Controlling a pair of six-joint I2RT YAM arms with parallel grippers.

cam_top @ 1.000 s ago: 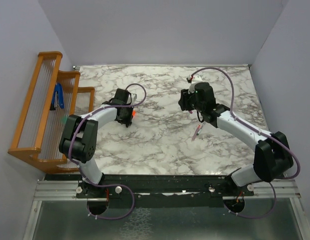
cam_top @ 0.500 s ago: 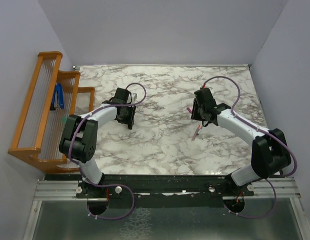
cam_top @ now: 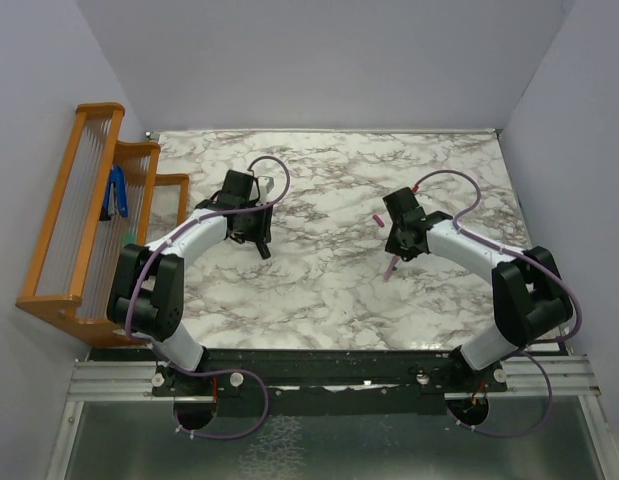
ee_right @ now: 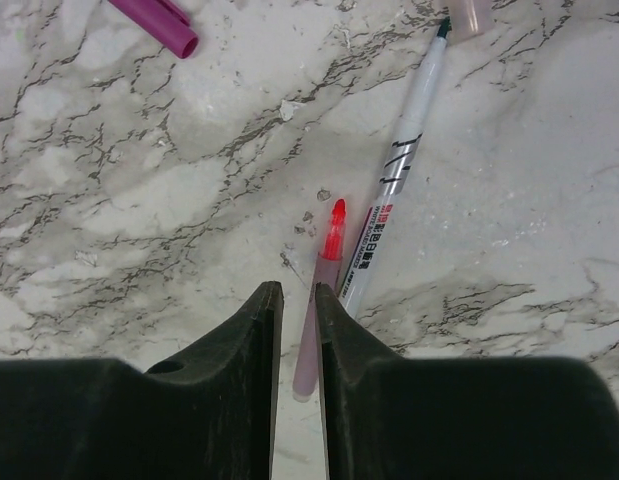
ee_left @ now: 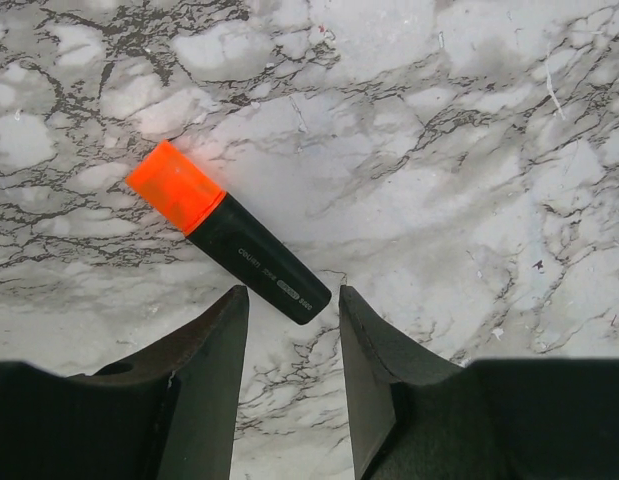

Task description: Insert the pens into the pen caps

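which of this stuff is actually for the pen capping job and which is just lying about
For the job: thick black marker with its orange cap; pale pink pen with red tip; white pen with dark tip; magenta cap; pale pink cap.
Lying about: orange-brown wooden rack; blue-handled item in it.

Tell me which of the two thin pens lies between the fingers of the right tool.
The translucent pink pen with the red tip; the white pen with printed text lies beside it, outside the right tool.
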